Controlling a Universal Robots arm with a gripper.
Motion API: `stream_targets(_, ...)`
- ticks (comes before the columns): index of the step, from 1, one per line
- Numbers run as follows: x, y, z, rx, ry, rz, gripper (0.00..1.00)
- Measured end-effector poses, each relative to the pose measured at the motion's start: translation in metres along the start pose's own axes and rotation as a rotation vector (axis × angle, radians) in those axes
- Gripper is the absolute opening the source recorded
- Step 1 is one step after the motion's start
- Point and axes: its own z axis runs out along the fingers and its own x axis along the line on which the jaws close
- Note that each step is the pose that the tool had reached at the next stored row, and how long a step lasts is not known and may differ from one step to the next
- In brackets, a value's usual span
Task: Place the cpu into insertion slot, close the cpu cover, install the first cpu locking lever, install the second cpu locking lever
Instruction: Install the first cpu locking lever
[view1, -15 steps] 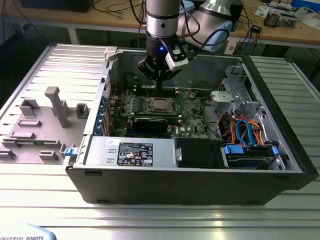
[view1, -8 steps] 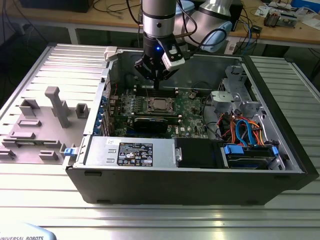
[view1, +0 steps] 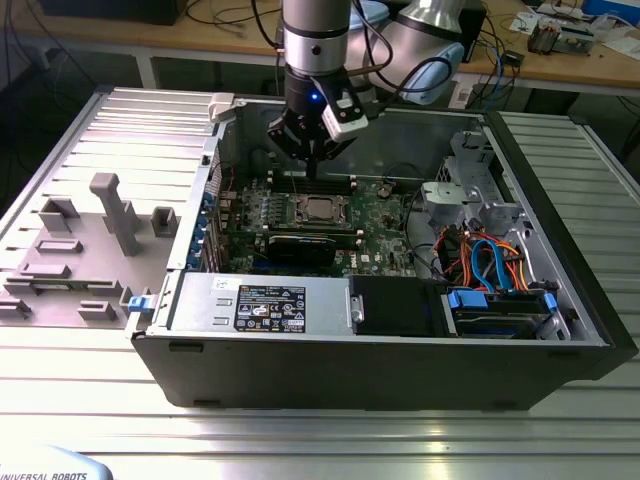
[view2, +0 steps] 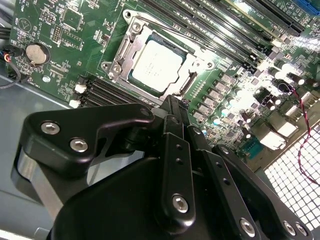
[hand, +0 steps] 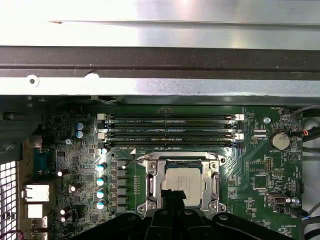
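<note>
The cpu (view2: 156, 65), a small square chip with a dull silver top, lies flat in the insertion slot (view2: 175, 44) on the green board. The cpu cover (view2: 120, 52), a silver-grey frame, lies down around it, and the chip shows through its window. A thin wire locking lever (view2: 165, 31) runs along one side of the frame. My gripper (view2: 172, 102) hangs just above the socket's near edge, shut, with nothing between its fingers. In the exterior view the gripper (view1: 312, 168) hovers over the cpu (view1: 321, 209) inside the open computer case. The first wrist view has the black fingertips (hand: 172, 196) overlapping the cpu (hand: 184, 180).
Long black memory slots (hand: 170, 127) run beside the socket, with the case wall (hand: 160, 60) behind them. A black card (view1: 300, 245), the power supply (view1: 260, 300) and a bundle of coloured cables (view1: 490, 260) fill the rest of the case. A grey fixture plate (view1: 110, 210) lies at the exterior view's left.
</note>
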Motion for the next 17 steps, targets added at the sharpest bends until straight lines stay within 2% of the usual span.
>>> stream_targets(17,0.0035,0.0000,-0.0001,0.0000,0.0001,0.000,0.11)
